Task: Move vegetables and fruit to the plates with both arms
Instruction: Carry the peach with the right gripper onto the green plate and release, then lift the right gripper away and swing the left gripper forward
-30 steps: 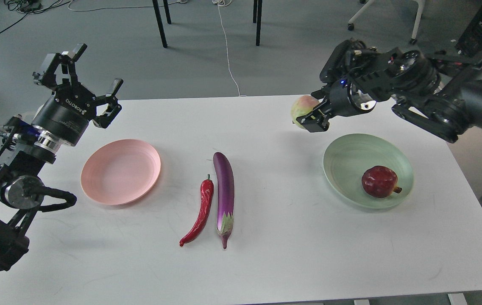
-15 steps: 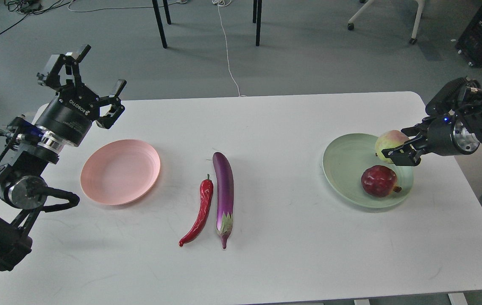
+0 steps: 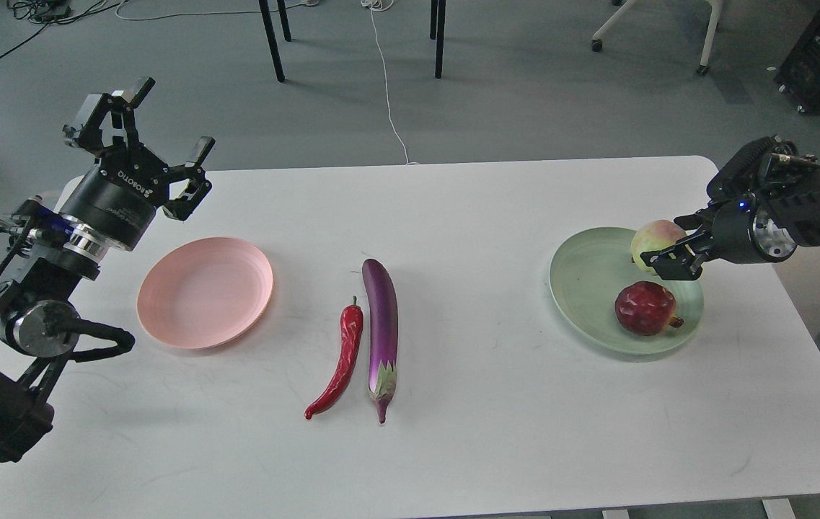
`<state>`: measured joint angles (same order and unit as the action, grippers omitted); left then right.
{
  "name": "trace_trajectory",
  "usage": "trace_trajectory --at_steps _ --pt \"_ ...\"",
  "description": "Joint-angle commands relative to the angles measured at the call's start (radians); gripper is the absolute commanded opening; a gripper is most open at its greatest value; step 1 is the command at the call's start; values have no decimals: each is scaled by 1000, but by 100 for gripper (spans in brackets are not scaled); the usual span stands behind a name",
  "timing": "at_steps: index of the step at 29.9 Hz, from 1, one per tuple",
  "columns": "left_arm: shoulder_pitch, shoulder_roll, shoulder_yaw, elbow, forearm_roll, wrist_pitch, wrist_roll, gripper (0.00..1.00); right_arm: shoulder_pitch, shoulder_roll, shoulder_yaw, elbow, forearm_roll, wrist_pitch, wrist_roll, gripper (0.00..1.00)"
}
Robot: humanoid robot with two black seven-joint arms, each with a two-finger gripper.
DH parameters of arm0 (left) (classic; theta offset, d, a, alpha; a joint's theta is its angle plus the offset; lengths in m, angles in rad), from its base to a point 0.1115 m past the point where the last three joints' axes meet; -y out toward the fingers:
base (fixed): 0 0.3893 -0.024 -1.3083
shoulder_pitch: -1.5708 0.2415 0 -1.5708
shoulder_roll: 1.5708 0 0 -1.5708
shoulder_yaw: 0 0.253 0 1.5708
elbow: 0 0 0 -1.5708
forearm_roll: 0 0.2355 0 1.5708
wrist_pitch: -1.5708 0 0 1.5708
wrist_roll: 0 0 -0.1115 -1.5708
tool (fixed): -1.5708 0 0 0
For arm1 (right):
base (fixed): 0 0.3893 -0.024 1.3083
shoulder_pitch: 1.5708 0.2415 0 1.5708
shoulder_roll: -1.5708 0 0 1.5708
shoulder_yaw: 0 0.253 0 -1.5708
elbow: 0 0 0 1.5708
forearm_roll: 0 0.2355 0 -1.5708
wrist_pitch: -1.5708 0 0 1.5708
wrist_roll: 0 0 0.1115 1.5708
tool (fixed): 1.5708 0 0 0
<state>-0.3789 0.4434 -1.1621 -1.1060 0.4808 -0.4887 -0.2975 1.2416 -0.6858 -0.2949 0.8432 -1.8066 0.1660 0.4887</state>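
The purple eggplant [image 3: 382, 333] and the red chili pepper [image 3: 340, 361] lie side by side at the table's middle. The pale pink plate [image 3: 205, 292] is bare at the left. The pale green plate [image 3: 586, 277] at the right holds the dark red fruit [image 3: 645, 308]. My right gripper [image 3: 662, 254] is opening to let go of the yellow-green fruit [image 3: 651, 239] over the green plate's back right rim. My left gripper [image 3: 157, 133] is open and empty, raised above the table's back left, behind the pink plate.
The white table [image 3: 467, 432] ends close to the right of the green plate. Chair and table legs [image 3: 272, 40] and a white cable [image 3: 388, 86] are on the floor beyond the table's far edge.
My right arm swung right and drew back, carrying the yellow-green fruit from the table's back middle to over the green plate. The left gripper barely moved.
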Motion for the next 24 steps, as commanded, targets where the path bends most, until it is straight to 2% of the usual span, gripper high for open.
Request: trace_trajectory --at_steps 1,12,17,24 --pt "-1 12 -1 0 15 0 -3 100 4 -3 32 11 15 0 0 97" --pt "-17 100 12 -41 176 0 -8 100 1 -23 216 40 85 3 0 98" --pt "-21 140 15 -181 392 0 -8 100 -27 -2 252 43 465 7 0 98" --pt "-24 144 30 -347 832 0 -8 100 -165 117 293 56 1120 6 0 98"
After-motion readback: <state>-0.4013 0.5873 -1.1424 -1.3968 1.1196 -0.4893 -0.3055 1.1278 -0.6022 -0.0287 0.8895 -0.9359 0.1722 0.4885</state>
